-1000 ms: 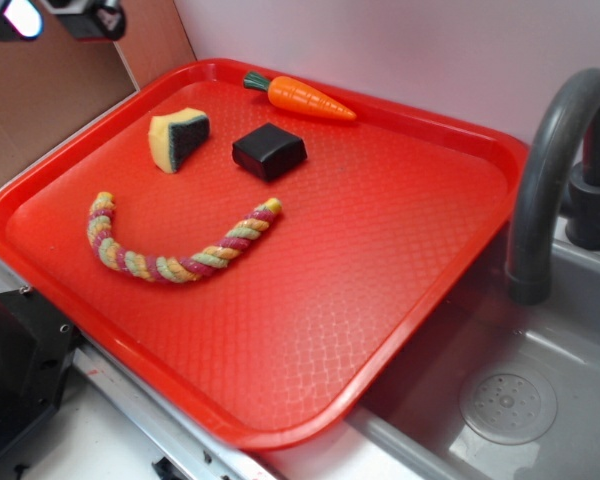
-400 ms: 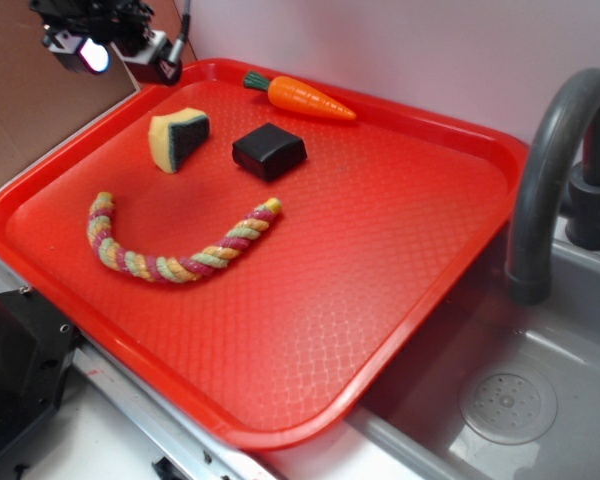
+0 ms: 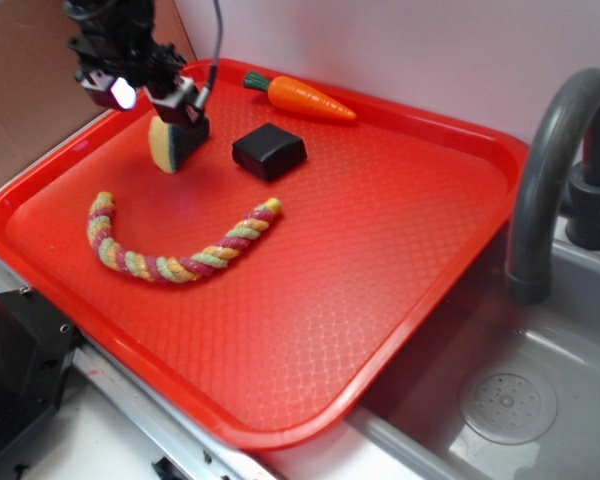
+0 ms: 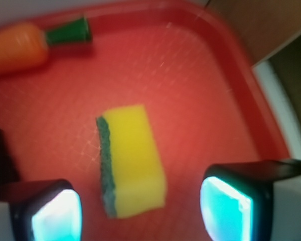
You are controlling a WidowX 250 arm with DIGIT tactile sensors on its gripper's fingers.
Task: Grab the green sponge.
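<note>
The green sponge lay near the far left corner of the red tray, just left of the black block and apart from the toy carrot along the far edge. To grasp it well, the gripper needed to descend straight, straddling foam and scouring face evenly. Its jaws stood wide apart above the sponge, holding and touching nothing.
</note>
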